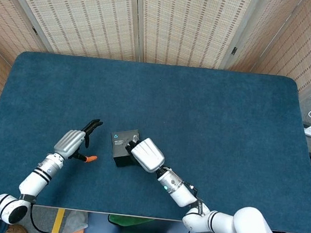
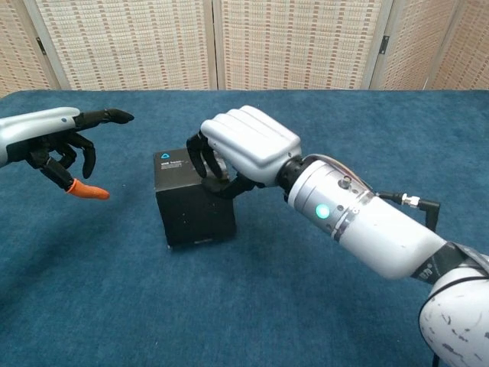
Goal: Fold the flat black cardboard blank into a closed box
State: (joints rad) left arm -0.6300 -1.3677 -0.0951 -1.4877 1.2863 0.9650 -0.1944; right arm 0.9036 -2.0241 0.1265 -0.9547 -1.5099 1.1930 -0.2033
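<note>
Black box (image 2: 192, 200) stands folded up on the blue table (image 1: 210, 122), close to the centre, slightly left of and in front of it. Right hand (image 2: 243, 147) grasps its top right corner, fingers curled over the lid; left hand (image 2: 57, 141) hovers released at the box's 9 o'clock, apart. Likely light, stiff but crushable card; best held by opposite side walls, lid pressed flat.

The black box (image 2: 187, 191) bears a small blue triangle logo on its top; the print beside it is too small to read.
</note>
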